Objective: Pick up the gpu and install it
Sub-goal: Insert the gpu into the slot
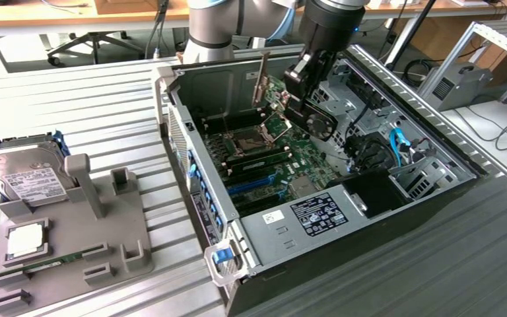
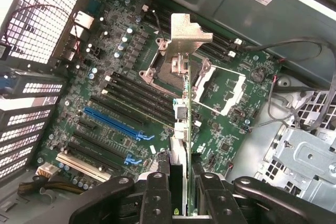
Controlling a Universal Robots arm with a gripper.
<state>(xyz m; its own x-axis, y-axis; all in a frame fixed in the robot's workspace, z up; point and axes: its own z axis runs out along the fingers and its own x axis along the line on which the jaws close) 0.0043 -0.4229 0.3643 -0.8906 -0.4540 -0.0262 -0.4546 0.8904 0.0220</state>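
One black two-fingered end effector (image 2: 184, 199) is clamped on the gpu (image 1: 317, 123), a thin green circuit card with a black round fan and silver end bracket. It hangs edge-down over the green motherboard (image 1: 263, 165) inside the open grey computer case (image 1: 276, 228) on the slatted metal counter (image 1: 86, 112). I judge it is held upright so its connector edge can face a slot.

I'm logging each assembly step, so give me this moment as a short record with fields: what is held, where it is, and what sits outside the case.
held: gpu, edge-on between the closed jaws
gpu place: over the motherboard, inside the open computer case, apparently not seated in a slot
bracket: silver end bracket at the end far from the jaws
outside case: gray holder at the exterior view's left, with a hard drive in it
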